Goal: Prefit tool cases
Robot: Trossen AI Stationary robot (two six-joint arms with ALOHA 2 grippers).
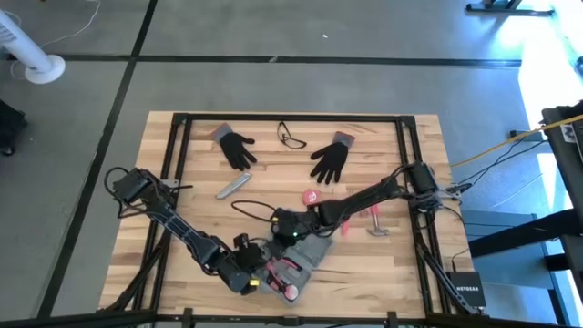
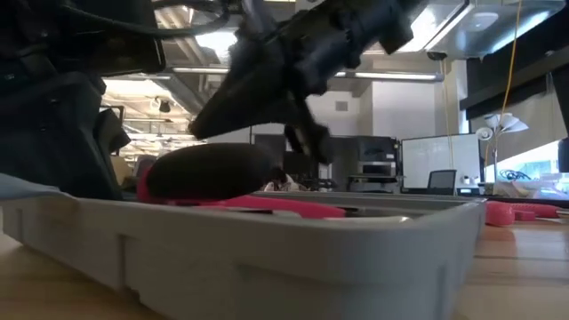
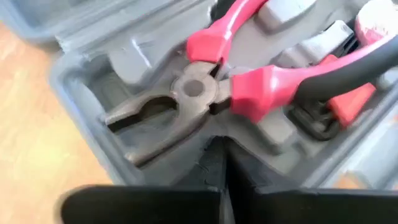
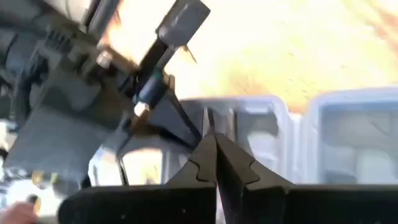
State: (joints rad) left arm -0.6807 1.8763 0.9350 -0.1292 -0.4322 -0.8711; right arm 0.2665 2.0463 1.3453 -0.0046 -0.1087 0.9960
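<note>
High view, read from the left: the left gripper (image 1: 248,276) hangs over the near-left end of the tool case (image 1: 293,262), which lies open near the table's (image 1: 410,264) front edge, about mid-width. Its jaws are closed on nothing; the left wrist view shows its fingers pressed together just above the pliers (image 3: 205,93) lying in their recess. The right gripper (image 1: 290,233), jaws also shut and empty, hovers over the case's far edge. To seat the pliers well, I would press straight down with the closed tip, keeping both red handles over their grooves. The case's long axis runs diagonally, from near-left toward far-right. Two black gloves (image 1: 237,147) lie well apart, farther back.
</note>
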